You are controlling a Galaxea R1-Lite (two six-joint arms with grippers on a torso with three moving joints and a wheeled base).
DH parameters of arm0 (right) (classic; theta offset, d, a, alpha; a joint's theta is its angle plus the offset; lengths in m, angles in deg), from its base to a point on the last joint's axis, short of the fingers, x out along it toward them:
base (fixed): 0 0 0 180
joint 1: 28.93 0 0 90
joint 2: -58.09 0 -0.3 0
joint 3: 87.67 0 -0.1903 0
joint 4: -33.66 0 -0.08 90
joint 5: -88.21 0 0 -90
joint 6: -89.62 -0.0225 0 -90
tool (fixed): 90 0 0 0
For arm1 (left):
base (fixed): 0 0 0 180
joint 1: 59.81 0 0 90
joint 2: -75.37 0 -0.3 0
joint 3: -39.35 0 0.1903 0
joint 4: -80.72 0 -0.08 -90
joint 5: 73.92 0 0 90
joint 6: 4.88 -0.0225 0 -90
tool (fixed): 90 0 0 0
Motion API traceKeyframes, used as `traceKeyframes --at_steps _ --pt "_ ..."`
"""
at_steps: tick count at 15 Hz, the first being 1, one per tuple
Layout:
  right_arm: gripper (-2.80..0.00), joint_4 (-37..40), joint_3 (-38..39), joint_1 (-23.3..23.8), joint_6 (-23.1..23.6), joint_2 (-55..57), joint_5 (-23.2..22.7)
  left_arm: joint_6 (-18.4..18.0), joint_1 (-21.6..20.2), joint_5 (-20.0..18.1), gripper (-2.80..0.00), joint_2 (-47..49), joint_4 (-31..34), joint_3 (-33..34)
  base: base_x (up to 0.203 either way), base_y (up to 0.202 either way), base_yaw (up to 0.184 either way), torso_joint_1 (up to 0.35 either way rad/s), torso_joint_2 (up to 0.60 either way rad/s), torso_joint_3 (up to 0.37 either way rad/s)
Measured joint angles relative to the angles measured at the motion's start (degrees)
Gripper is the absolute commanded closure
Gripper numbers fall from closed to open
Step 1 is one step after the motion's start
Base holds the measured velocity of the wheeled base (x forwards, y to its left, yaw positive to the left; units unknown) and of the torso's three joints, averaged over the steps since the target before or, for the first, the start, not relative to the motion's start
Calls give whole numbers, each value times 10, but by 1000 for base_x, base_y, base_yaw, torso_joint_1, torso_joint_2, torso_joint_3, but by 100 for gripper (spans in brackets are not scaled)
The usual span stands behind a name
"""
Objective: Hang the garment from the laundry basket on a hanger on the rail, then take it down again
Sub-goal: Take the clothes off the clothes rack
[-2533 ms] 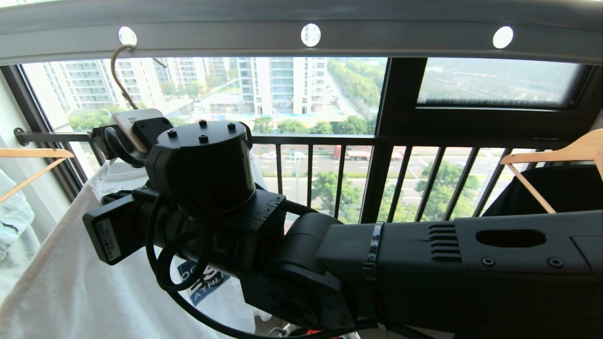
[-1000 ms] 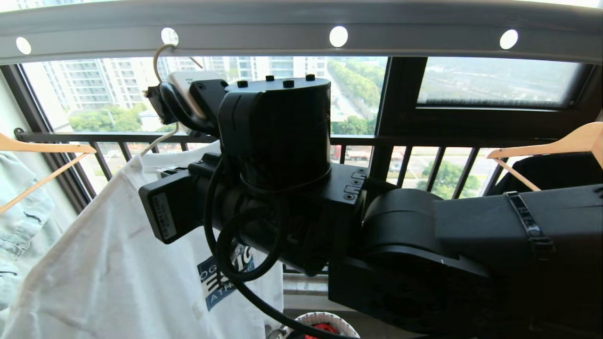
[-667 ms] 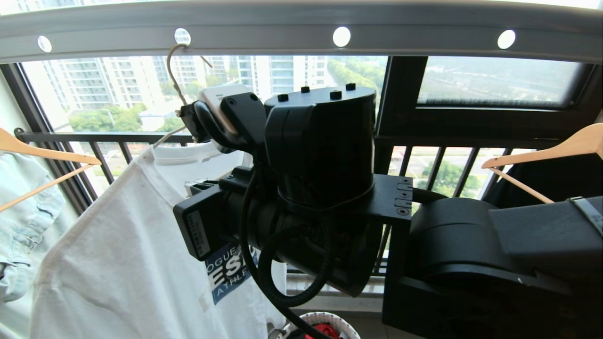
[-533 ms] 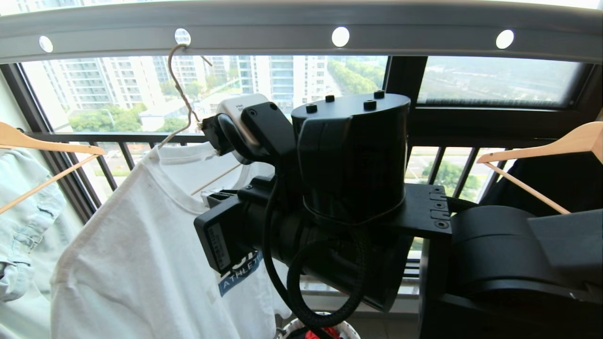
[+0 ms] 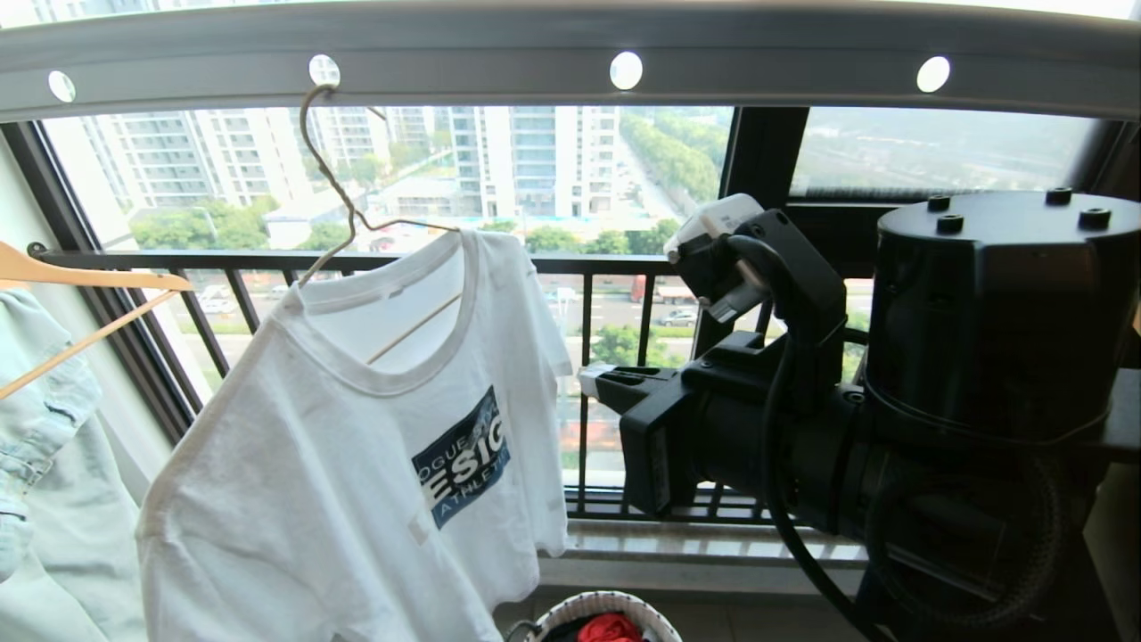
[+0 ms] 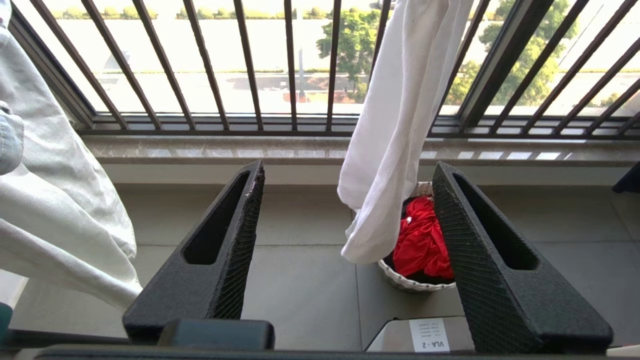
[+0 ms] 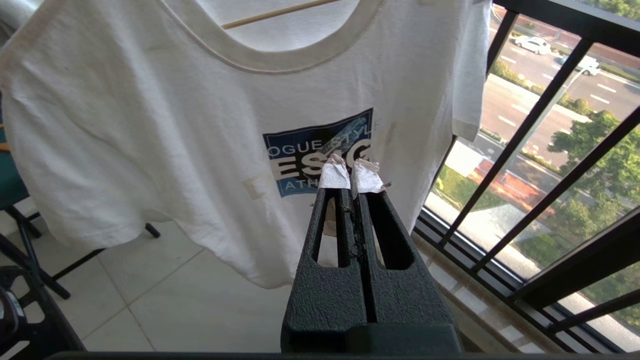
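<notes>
Now, left to right: denim garment (image 5: 36, 428) on wooden hanger (image 5: 80, 285) at rail's left end. White T-shirt (image 5: 357, 464) on wire hanger (image 5: 334, 178), hook through rail (image 5: 570, 45) hole. Basket (image 5: 606, 615) on floor beneath. Left gripper (image 6: 345, 250) jaws apart, empty. Right gripper (image 7: 352, 172) jaws together, empty, beside shirt. Hang step judged done; for take-down, grip hanger neck, lift hook clear of hole before pulling away.
</notes>
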Motion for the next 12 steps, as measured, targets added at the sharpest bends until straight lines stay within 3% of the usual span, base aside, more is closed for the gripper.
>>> traceKeyframes --at_steps 4,6,12 --pt "0 1 89 38 7 -72 15 12 -36 -2 0 -3 -10 -45 0 0 0 0 0 0" --pt "0 1 130 57 9 -111 26 15 -47 0 0 -4 -48 -49 0 0 0 0 0 0" --pt "0 44 178 189 28 -283 46 14 -95 2 0 -6 -127 -50 0 0 0 0 0 0"
